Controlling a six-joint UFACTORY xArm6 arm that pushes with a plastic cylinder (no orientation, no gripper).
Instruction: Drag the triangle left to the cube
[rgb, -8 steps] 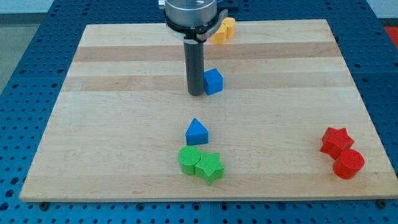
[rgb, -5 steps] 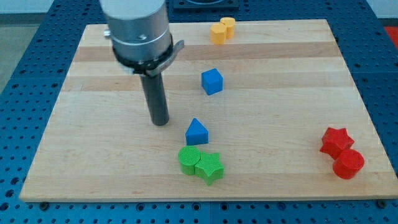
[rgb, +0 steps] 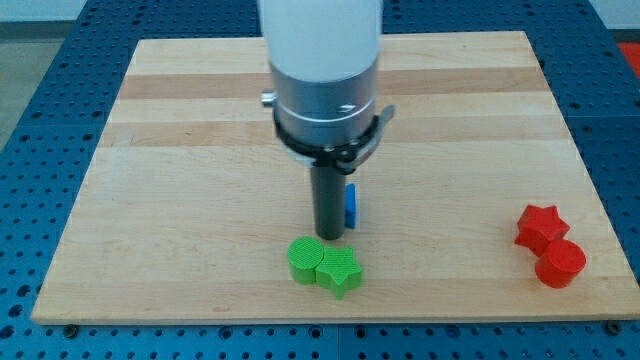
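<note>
1. Our rod ends in my tip (rgb: 329, 236), planted on the board (rgb: 150, 200) near the view's bottom centre. We carry no jaws, so nothing is spread, pressed together or pinching; the rod is a bare pusher.

2. Key relation: a thin strip of blue (rgb: 351, 206) shows just at 2 o'clock of the tip, right against the rod's right edge. We judge this to be the blue triangle, but its shape cannot be made out; the rod and the arm's body cover most of it.

3. Touching or a hair apart? We cannot tell from this angle.

4. The blue cube, the target, does not show at all. The arm's wide body blocks the board's middle, toward 12 o'clock of the tip. Its direction from the triangle cannot be confirmed here.

5. Judgement: the tip sits on the triangle's 9 o'clock side. A drag toward 9 o'clock calls for contact on the 3 o'clock face, so we would likely need to go round the block first.

6. Look of the task's thing: saturated blue, matte, one vertical sliver visible, long axis unreadable.

7. Neighbours: green cylinder (rgb: 304, 259) and green star (rgb: 340, 270) lie touching each other, just at 6 o'clock of the tip. Red star (rgb: 540, 226) and red cylinder (rgb: 560, 264) sit well apart at 3 o'clock.
</note>
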